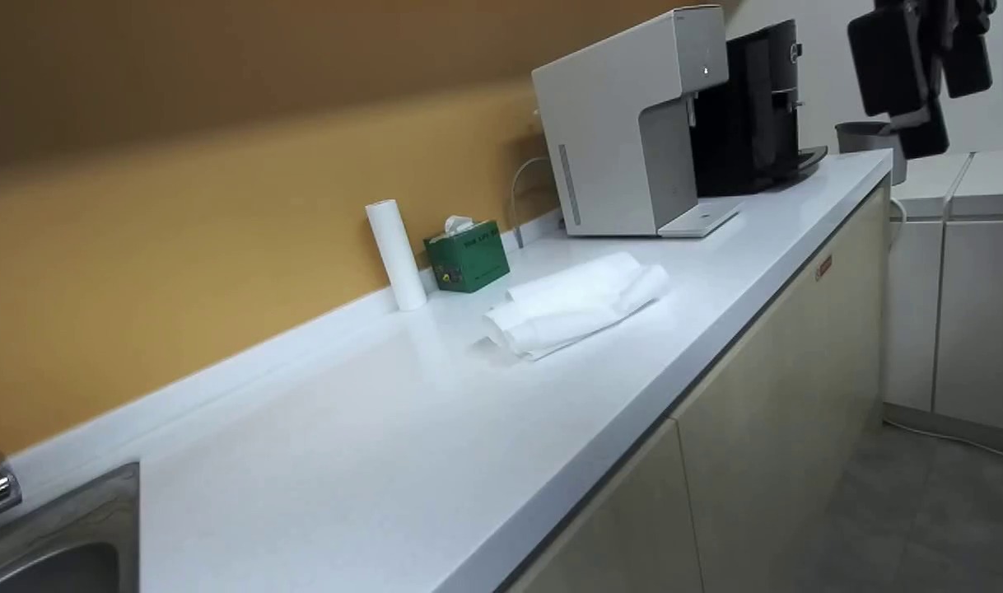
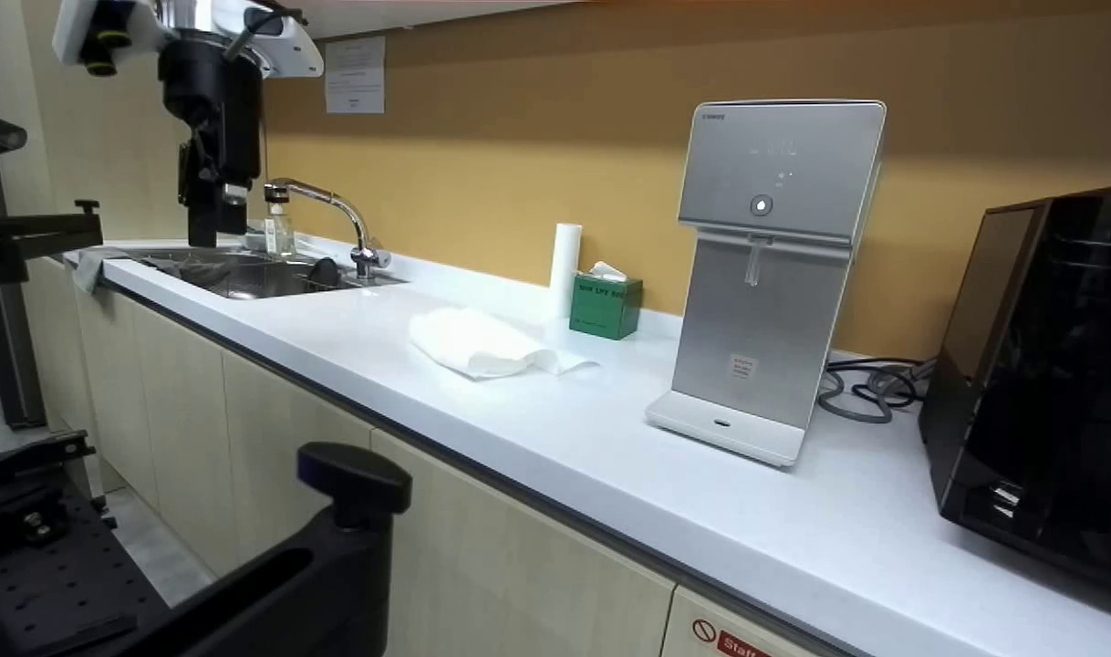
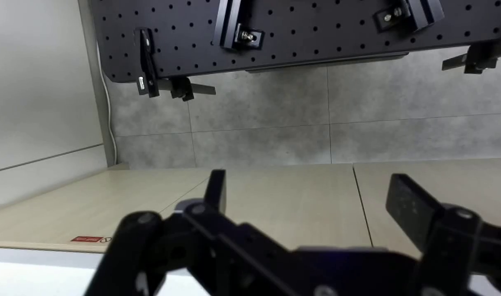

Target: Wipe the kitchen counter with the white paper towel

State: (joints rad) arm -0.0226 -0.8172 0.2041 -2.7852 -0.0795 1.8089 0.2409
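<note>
The white paper towel (image 1: 580, 303) lies loosely folded and crumpled on the white kitchen counter (image 1: 361, 461). In an exterior view the towel (image 2: 476, 342) lies between the sink and the water dispenser on the counter (image 2: 555, 429). My gripper (image 3: 308, 180) is open with nothing between its fingers in the wrist view. It also shows in an exterior view (image 2: 215, 224), pointing down, high and well apart from the towel. It appears at the upper right in an exterior view (image 1: 921, 99). The towel is out of the wrist view.
A white roll (image 1: 396, 255) and a green tissue box (image 1: 468, 257) stand by the wall. A silver water dispenser (image 2: 765, 274) and a black machine (image 2: 1048, 392) stand further along. A sink (image 2: 254, 278) with a faucet (image 2: 364, 255) lies at the opposite end. A black perforated platform (image 3: 275, 37) faces the cabinets.
</note>
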